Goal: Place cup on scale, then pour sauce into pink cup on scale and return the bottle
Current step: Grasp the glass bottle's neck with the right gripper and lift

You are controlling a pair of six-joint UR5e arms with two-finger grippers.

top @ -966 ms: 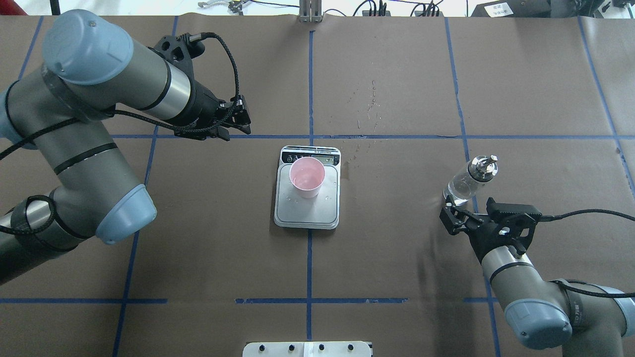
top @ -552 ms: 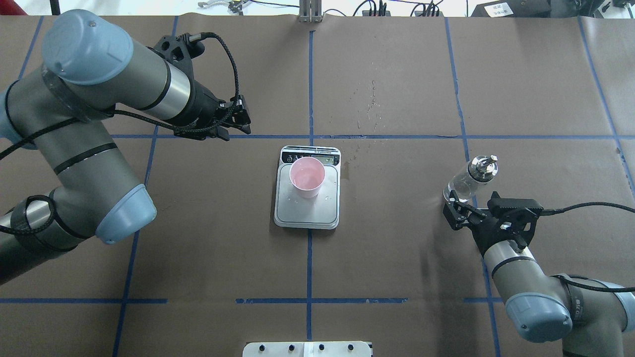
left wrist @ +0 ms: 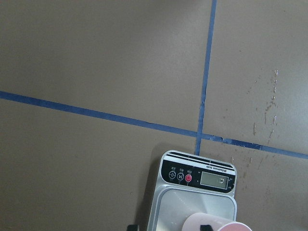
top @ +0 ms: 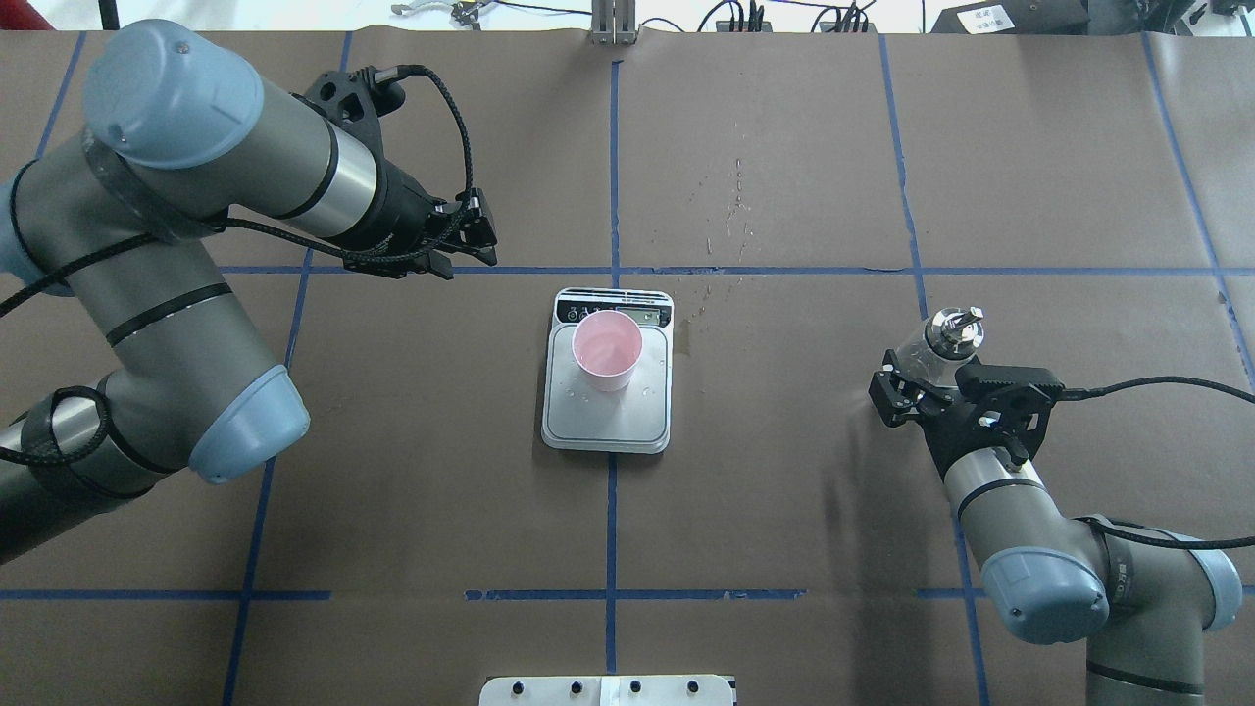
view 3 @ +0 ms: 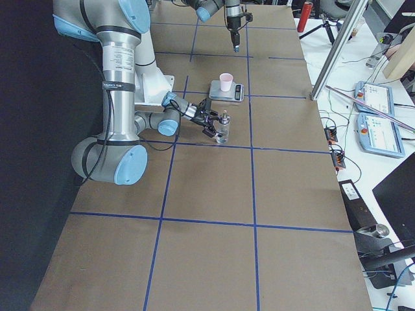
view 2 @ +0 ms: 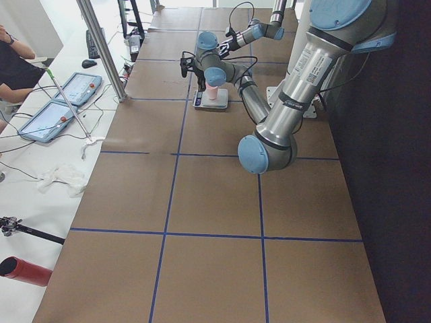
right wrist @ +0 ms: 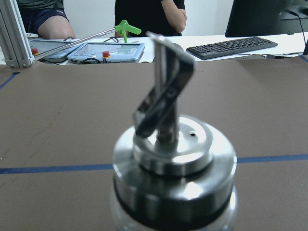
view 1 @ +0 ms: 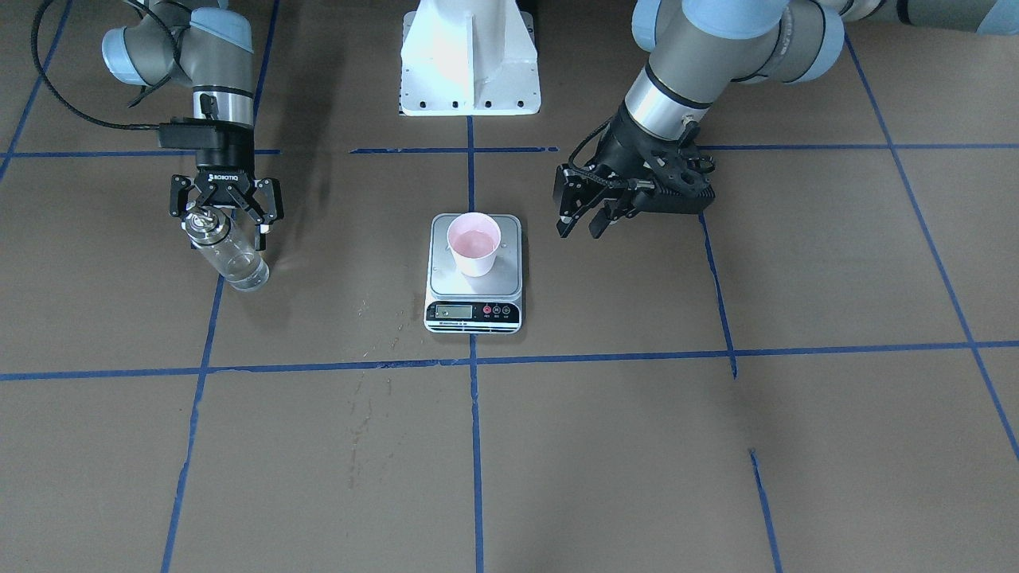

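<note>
The right hand (view 1: 226, 227) hangs wide open, holding nothing, close by the cap (view 1: 203, 224) of the bottle (view 1: 237, 261) standing left of frame on the bench (view 1: 637, 438); slick, breakable glass, likely best gripped mid-body.

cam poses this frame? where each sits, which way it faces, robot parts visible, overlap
Front-facing: across the table, facing the robot, steeply down; base, left gripper at view-right, right gripper at the bottle.
Overhead: behind the robot, looking forward and down; both grippers.
Exterior left: table's left end, looking along it; left arm near.
Exterior right: opposite end; right arm near.
Left wrist: down at the scale; almost no robot.
Right wrist: level, close on bottle cap; no robot.
Shared: front-facing and overhead both show cup on scale.
</note>
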